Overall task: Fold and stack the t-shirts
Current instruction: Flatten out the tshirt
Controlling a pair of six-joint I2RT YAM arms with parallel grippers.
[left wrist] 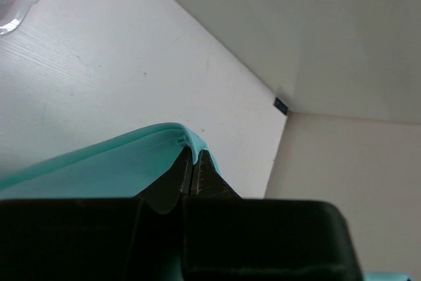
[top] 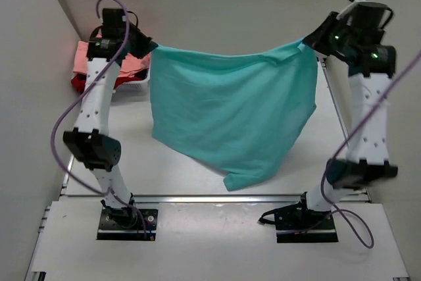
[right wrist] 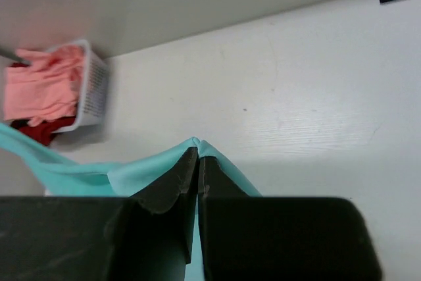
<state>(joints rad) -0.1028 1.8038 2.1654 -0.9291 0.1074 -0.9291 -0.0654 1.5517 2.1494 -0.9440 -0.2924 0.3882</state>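
One view, overhead, shows the whole teal shirt [top: 230,110] hanging.

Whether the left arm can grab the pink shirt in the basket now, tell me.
Probably not yet. The left end effector is shut on a corner of the hanging teal shirt. The pink shirt lies close by in the basket with nothing between, so releasing first should do.

— What colours show between the black left pincer [left wrist: 195,159] and the black right pincer [right wrist: 197,156]?
— A plain teal t-shirt [top: 230,113], no pattern. Just beside the left pincer, a white basket [right wrist: 95,90] shows a salmon pink shirt [right wrist: 43,83] and a dark red shirt [right wrist: 33,129].
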